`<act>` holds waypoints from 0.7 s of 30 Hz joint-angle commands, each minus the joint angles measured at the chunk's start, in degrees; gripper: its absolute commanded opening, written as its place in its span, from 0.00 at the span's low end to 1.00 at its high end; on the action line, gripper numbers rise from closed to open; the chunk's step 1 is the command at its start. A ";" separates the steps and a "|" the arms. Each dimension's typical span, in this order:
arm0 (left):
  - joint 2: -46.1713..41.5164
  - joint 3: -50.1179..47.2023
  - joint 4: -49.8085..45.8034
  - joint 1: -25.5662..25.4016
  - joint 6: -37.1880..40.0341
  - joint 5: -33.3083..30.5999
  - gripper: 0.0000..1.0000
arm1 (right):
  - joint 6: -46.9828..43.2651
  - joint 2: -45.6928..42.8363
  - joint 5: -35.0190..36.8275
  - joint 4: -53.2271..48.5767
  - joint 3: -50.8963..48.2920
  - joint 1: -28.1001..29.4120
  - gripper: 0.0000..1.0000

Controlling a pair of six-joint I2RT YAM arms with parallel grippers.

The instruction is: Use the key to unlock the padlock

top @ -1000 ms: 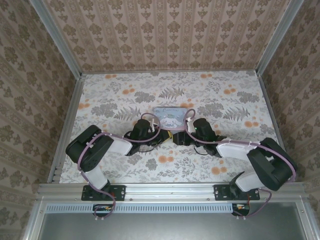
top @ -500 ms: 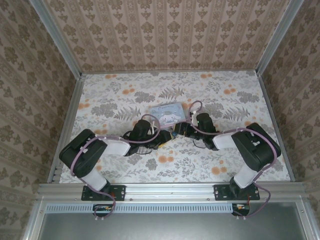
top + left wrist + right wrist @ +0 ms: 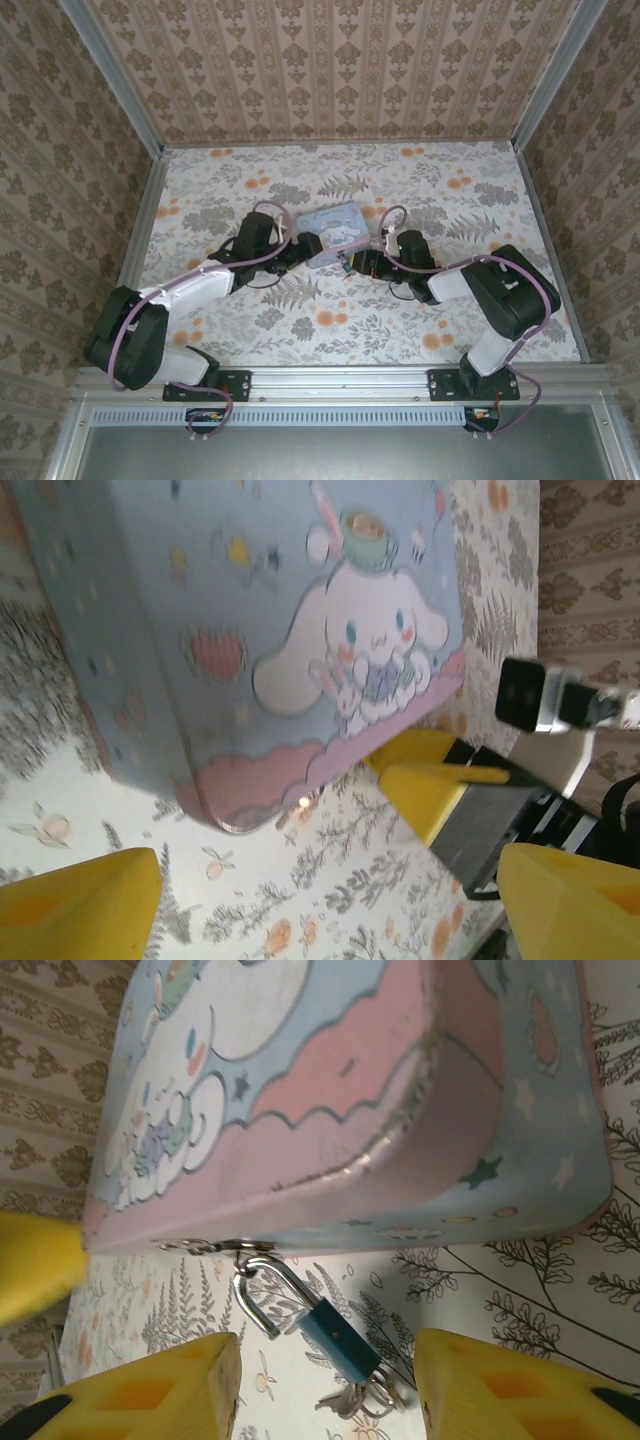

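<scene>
Hooked on the pastel tin (image 3: 350,1090) at the middle of the worktop (image 3: 330,345), the small teal metal padlock (image 3: 338,1335), probably light and slick, is best pinched across its body by the spread right claw (image 3: 322,1365), the left claw (image 3: 330,890) being likewise spread.

No word, number, brand or sign can be read anywhere but the name on the tin's lid, which looks like "Cinnamoroll". The lid of the pastel tin (image 3: 230,600) is printed with cartoon figures, stars and clouds, and a line of script lettering is made out above them. The teal body of the padlock (image 3: 338,1338) is seen plain, with no legible marking on it.
</scene>
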 commanded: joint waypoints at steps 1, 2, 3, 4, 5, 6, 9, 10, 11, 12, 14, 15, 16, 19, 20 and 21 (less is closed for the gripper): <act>0.81 3.75 -7.15 1.81 5.84 -0.20 0.89 | -2.32 2.39 -1.62 1.74 -0.10 -0.08 0.49; 1.61 4.51 -7.44 2.31 6.10 0.26 0.89 | -2.52 3.08 -1.89 1.75 0.20 -0.10 0.48; 2.26 4.95 -7.45 2.73 6.23 0.86 0.89 | -2.79 3.67 -2.20 1.82 0.47 -0.10 0.47; 2.95 5.41 -7.42 3.03 6.50 1.35 0.89 | -2.97 4.24 -2.60 2.08 0.75 -0.07 0.46; 3.58 5.65 -7.42 3.22 6.63 1.70 0.89 | -3.17 4.88 -3.00 2.23 0.90 -0.09 0.46; 4.06 5.96 -7.30 3.27 6.61 1.91 0.89 | -3.33 5.29 -3.20 2.33 1.10 -0.10 0.45; 5.15 6.33 -7.16 3.42 6.96 2.19 0.89 | -3.35 6.49 -4.13 2.95 1.53 -0.10 0.43; 5.46 6.41 -7.07 3.49 6.96 2.27 0.89 | -3.28 6.88 -4.54 3.23 1.70 -0.02 0.43; 5.75 6.51 -6.79 3.52 6.88 2.41 0.89 | -3.33 7.10 -5.02 3.29 1.93 0.07 0.42; 5.95 6.64 -6.66 3.53 6.88 2.41 0.89 | -3.43 7.40 -5.25 3.16 2.13 0.23 0.41; 6.38 6.96 -6.48 3.63 6.92 2.62 0.89 | -3.78 7.64 -5.37 2.45 2.55 0.57 0.40; 6.55 7.09 -6.46 3.62 6.82 2.69 0.89 | -4.02 7.65 -5.22 1.93 2.68 0.68 0.39; 6.74 7.27 -6.39 3.67 6.79 2.80 0.89 | -4.22 7.72 -4.91 1.52 2.77 0.85 0.39; 7.13 7.65 -6.38 3.73 6.82 2.98 0.89 | -4.90 7.82 -4.58 0.39 2.99 1.12 0.38; 7.25 7.71 -6.30 3.68 6.87 3.06 0.89 | -5.18 7.81 -4.57 -0.15 3.13 1.22 0.37; 7.34 7.75 -6.29 3.72 6.92 3.05 0.89 | -5.52 7.75 -4.57 -0.67 3.21 1.37 0.37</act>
